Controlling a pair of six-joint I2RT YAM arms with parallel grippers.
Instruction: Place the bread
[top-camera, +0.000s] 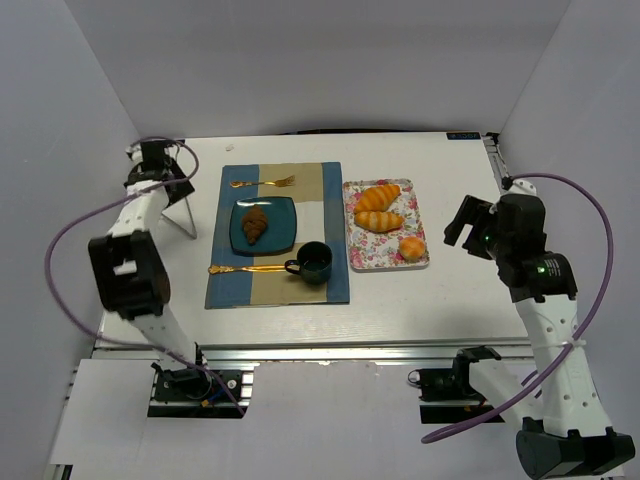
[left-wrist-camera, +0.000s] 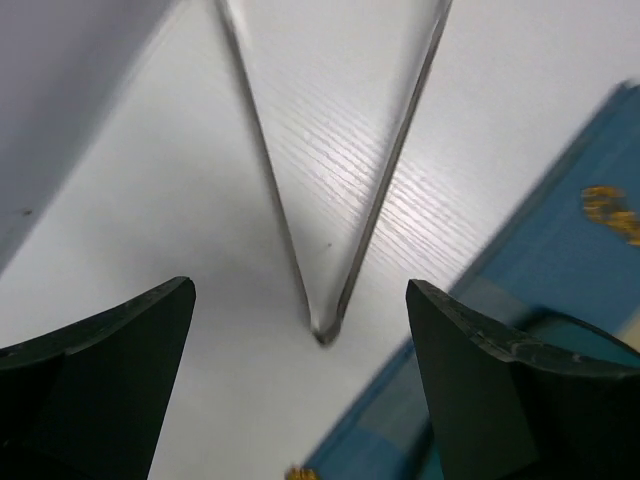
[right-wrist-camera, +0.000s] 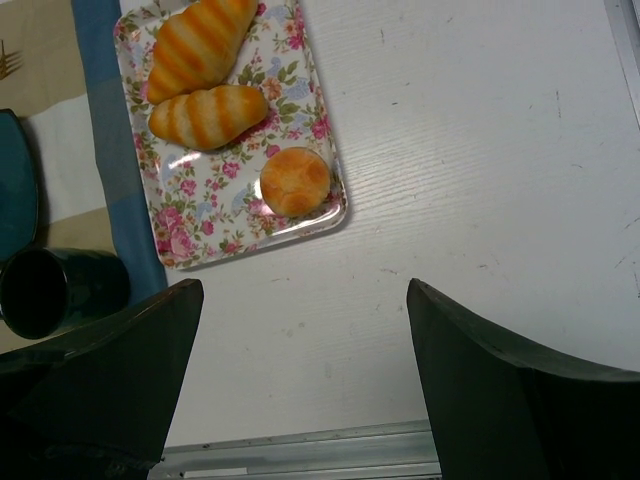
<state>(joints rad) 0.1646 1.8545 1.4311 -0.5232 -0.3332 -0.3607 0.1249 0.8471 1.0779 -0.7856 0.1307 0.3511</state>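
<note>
Bread, dark brown and ridged, is lying in the middle of the square teal plate on the blue and tan placemat. A dark mug is standing just beside the plate's near right corner. Right of the mat, a floral tray is carrying golden croissants and a bun. The left gripper is hanging spread wide and empty over a wire stand. The right gripper is gaping empty beside the tray.

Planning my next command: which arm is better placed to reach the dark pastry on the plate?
Left, probably. The left gripper hangs open just beside the placemat, nearer the bread; the right gripper sits beyond the floral tray.
</note>
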